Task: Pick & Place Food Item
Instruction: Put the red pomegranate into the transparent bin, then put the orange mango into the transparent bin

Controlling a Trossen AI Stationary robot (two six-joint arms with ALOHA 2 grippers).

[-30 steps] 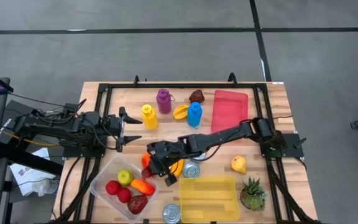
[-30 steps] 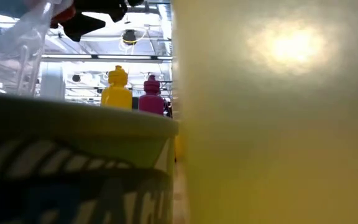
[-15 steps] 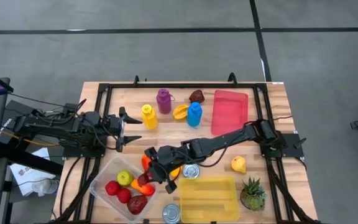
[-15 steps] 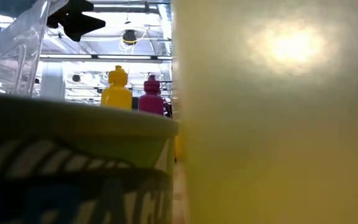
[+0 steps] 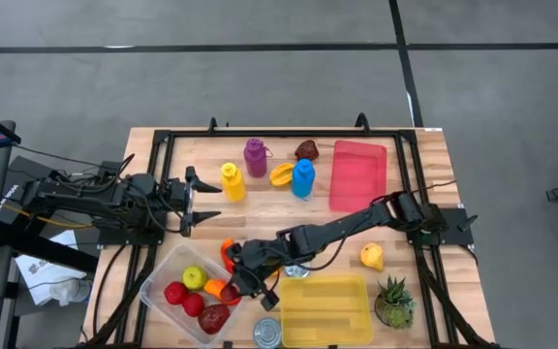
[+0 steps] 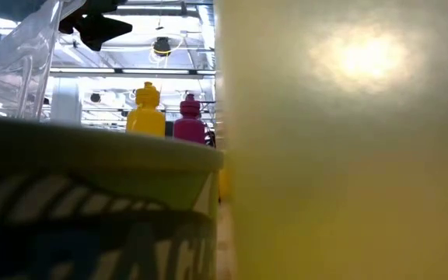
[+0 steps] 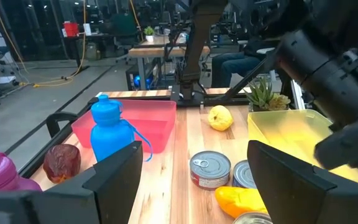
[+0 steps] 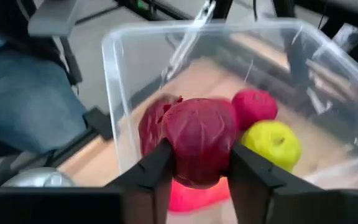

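Note:
A clear plastic container [image 5: 155, 282] stands at the table's near left. In it lie a yellow-green apple [image 5: 195, 277], red fruits [image 5: 174, 292] and an orange piece [image 5: 215, 287]. My right gripper [image 5: 238, 287] reaches over the container's right rim, shut on a dark red fruit [image 8: 201, 144]. The right wrist view shows this fruit above the container's inside, with the apple [image 8: 272, 144] and a red fruit [image 8: 254, 106] behind it. My left gripper [image 5: 190, 190] waits open at the table's left, level, with nothing between its fingers. My right gripper pinches the dark red fruit by its two opposite sides [image 8: 178, 155] between its two fingers. The fingers [image 8: 151, 177] slant down from the table's right. The fruit is lifted clear, above the pieces lying in the container.
A yellow bin [image 5: 325, 308] and two cans [image 5: 267, 333] [image 5: 295, 270] stand right of the container. An orange-yellow piece [image 5: 226, 250] lies just beyond it. A yellow pear [image 5: 372, 256] and a plant [image 5: 393, 302] are at the near right. Three bottles [image 5: 232, 181] and a red tray [image 5: 358, 174] stand farther back.
My right gripper has gone toward the table's near edge with the dark red fruit, from just beyond the container's far right rim to above its inside, staying at about the same height.

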